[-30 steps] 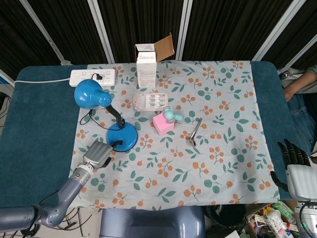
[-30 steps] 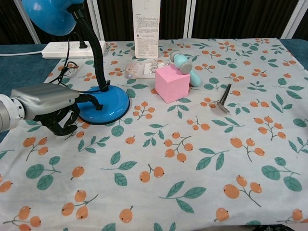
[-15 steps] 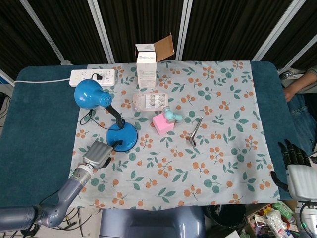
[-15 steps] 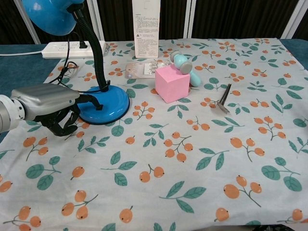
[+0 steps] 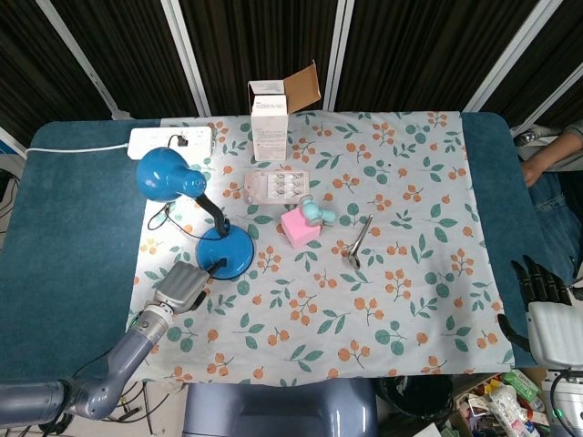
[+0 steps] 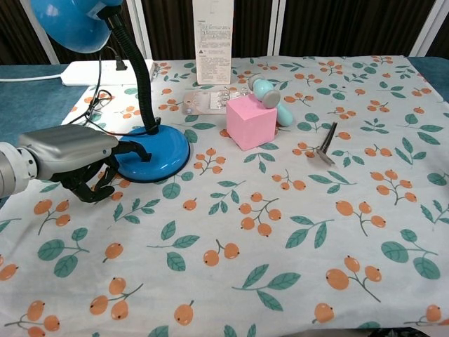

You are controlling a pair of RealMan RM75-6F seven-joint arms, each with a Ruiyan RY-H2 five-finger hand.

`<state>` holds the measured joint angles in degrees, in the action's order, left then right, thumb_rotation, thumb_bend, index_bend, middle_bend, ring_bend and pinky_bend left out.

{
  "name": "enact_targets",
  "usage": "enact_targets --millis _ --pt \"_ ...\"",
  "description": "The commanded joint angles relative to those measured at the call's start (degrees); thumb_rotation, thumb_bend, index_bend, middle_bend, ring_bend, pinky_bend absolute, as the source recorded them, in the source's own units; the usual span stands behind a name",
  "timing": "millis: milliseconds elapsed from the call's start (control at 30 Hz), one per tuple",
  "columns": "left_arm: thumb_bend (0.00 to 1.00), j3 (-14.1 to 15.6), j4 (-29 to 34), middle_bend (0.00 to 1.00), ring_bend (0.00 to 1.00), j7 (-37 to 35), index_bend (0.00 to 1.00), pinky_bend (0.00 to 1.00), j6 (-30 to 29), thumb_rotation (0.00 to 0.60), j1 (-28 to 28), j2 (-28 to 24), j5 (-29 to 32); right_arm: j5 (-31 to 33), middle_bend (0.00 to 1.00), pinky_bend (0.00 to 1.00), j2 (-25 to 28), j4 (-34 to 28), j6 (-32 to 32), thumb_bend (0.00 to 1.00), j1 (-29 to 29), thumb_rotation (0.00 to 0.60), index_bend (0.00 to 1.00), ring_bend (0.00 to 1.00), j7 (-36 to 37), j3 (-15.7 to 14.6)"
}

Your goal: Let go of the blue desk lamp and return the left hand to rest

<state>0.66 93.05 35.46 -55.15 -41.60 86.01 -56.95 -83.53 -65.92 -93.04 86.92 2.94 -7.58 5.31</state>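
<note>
— What am I counting on the tabletop (image 5: pixel 82 228) right now?

— I'm seeing one lamp (image 5: pixel 196 214), blue, standing upright near the left edge of the floral cloth (image 5: pixel 410 300), its round base flat on the cloth and its shade leaning out to the left. Behind it I'm seeing one power strip (image 5: pixel 168 138), and the lamp's black cord is looping down from there. One white box (image 5: pixel 269 118) is standing at the back with its flap open. One blister pack (image 5: pixel 276 187) is lying in the middle, one pink cube (image 5: pixel 299 228) is sitting just in front of it, and one small teal gadget (image 5: pixel 316 212) is touching the cube's back right side. One metal clip (image 5: pixel 358 241) is lying to the right of the cube, apart from it.

— And the robot hands?

— I'm looking at two. The left robot hand (image 6: pixel 74 158) is hanging low, just beside the base on its near left side; its fingers (image 6: pixel 95 184) are curling downward and inward, and one dark fingertip is reaching to the base's rim. In the chest view I cannot tell whether it is pinching the rim or only brushing it. The right robot hand (image 5: pixel 542 287) is resting well off to the right, beyond the tabletop's edge, fingers loosely apart and holding nothing.
</note>
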Motion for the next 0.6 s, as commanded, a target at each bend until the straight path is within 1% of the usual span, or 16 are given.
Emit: enact_targets --millis 33,133,233,367,433,467,533,600 --pt "0.46 0.2 -0.1 0.64 0.65 0.3 0.32 0.6 0.1 0.6 0.0 0.1 0.1 0.0 0.0 0.1 0.0 0.0 0.0 0.22 0.0 0.6 0.0 0.05 0.0 0.0" --pt "0.46 0.3 -0.3 0.64 0.65 0.7 0.35 0.6 0.1 0.6 0.0 0.3 0.3 0.0 0.0 0.1 0.0 0.0 0.0 0.22 0.0 0.6 0.0 0.05 0.0 0.0" --pt "0.46 0.3 -0.4 0.64 0.65 0.9 0.35 0.6 0.1 0.6 -0.1 0.4 0.4 0.0 0.0 0.1 0.0 0.0 0.0 0.22 0.0 0.6 0.0 0.05 0.0 0.0" --pt "0.46 0.0 -0.1 0.64 0.65 1.0 0.32 0.6 -0.5 0.6 -0.1 0.4 0.2 0.1 0.0 0.1 0.0 0.0 -0.1 0.22 0.0 0.6 0.0 0.05 0.0 0.0" --pt "0.45 -0.3 0.4 0.62 0.64 0.8 0.29 0.59 -1.0 0.6 0.0 0.1 -0.2 0.1 0.0 0.1 0.0 -0.1 -0.1 0.22 0.0 0.6 0.0 0.05 0.0 0.0" --pt "0.43 -0.3 0.6 0.59 0.61 0.8 0.26 0.58 -1.1 0.6 0.0 0.1 -0.3 0.1 0.0 0.1 0.0 0.0 -0.1 0.22 0.0 0.6 0.0 0.05 0.0 0.1" --pt "0.38 -0.8 1.7 0.52 0.52 0.3 0.2 0.55 -2.2 0.6 0.3 -0.6 -1.1 0.2 0.0 0.1 0.1 -0.1 -0.1 0.22 0.0 0.6 0.0 0.05 0.0 0.1" --pt "0.33 -0.9 3.0 0.41 0.39 0.2 0.16 0.46 -3.1 0.6 0.5 -1.5 -1.9 0.2 0.0 0.1 0.1 0.0 -0.1 0.22 0.0 0.6 0.0 0.05 0.0 0.1"
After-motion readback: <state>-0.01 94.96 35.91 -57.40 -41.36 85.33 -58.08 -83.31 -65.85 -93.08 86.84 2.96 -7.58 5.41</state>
